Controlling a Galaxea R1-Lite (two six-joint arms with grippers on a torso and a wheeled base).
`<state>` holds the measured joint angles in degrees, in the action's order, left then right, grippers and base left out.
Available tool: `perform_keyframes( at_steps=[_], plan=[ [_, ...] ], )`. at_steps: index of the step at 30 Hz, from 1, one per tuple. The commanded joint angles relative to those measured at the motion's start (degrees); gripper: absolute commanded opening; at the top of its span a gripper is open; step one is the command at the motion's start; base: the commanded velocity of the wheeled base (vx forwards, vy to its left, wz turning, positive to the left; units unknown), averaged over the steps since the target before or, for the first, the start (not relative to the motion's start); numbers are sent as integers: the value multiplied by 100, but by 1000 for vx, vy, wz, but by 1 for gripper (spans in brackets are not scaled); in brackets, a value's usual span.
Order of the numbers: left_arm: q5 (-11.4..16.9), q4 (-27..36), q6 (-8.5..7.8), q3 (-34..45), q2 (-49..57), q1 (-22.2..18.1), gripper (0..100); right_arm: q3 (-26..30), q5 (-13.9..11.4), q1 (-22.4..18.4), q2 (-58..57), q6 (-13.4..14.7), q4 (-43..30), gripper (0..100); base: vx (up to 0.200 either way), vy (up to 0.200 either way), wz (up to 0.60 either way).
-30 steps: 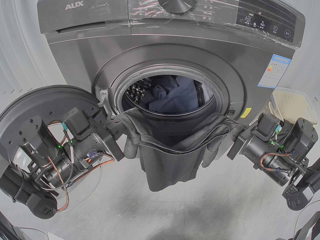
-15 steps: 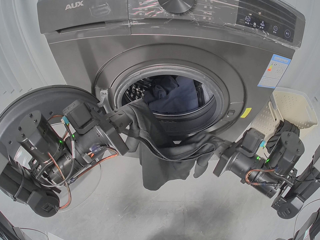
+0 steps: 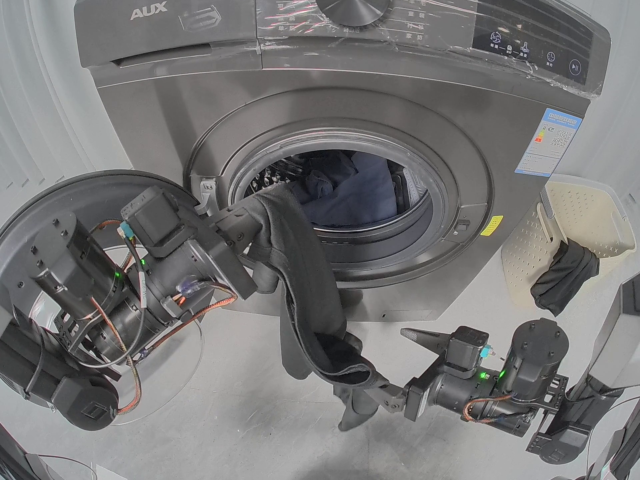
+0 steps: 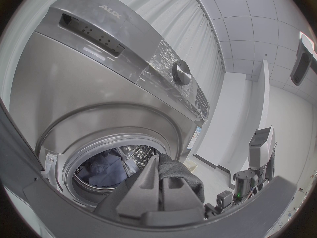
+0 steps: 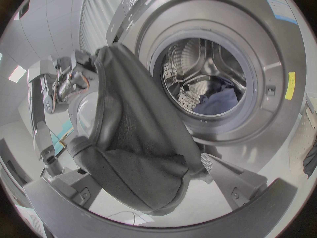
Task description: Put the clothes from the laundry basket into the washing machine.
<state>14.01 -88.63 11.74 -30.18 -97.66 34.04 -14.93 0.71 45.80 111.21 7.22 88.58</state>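
A dark grey garment hangs from the left rim of the washing machine's opening down toward the floor. My left gripper is shut on its upper end at that rim; the left wrist view shows the cloth pinched in the left gripper. My right gripper is low in front of the machine with its jaws spread wide. The garment's lower end drapes over one of its fingers, while the other fingertip is bare. Blue clothes lie in the drum.
The round door stands swung out at the left, behind my left arm. A cream laundry basket sits at the right of the machine with a dark cloth hanging over its rim. Grey floor lies below the opening.
The right gripper dropped from the opening's right side to just below the opening and opened, so the garment's right end sagged down. The left gripper rose slightly toward the rim.
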Motion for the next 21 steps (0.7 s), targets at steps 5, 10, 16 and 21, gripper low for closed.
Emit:
perform_keyframes(
  at_steps=[5,10,16,21],
  plan=[
    [23,-6,21,127,203,270,0,-686,-9,-238,761,-36,2,100,0,0,0],
    [58,-6,13,259,326,402,0,-1381,-18,-344,1218,-142,2,100,0,0,0],
    [67,-6,4,320,362,560,0,-2110,-27,-379,1711,-186,-7,100,0,0,0],
    [67,-6,4,329,370,560,0,-2567,-36,-484,2071,-194,-7,100,0,0,0]
  ],
)
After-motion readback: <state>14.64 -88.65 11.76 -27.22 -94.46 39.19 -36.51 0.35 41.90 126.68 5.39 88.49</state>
